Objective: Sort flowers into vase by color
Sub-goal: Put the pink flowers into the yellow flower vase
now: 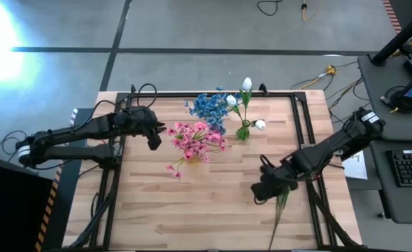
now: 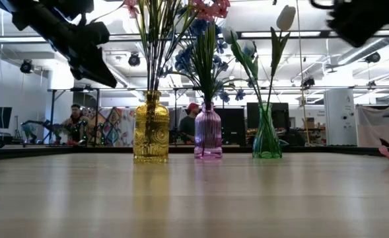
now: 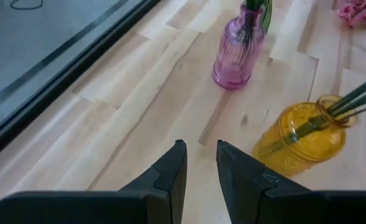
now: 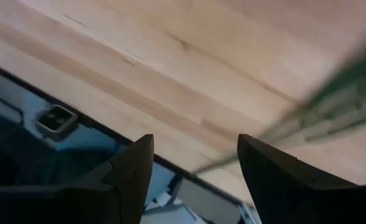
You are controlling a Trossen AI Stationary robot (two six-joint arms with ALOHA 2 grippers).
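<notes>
With its jaws spread, the right gripper (image 1: 267, 189) hovers over the green-stemmed spray (image 1: 279, 207) lying on the near tabletop (image 1: 192, 210), so picking up looks underway; next it must close on the stem.

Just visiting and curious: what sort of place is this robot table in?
Probably a robotics lab or workshop hall: ceiling strip lights over an open room, a black computer keyboard beside the wooden table, and loose cables on the grey floor.
</notes>
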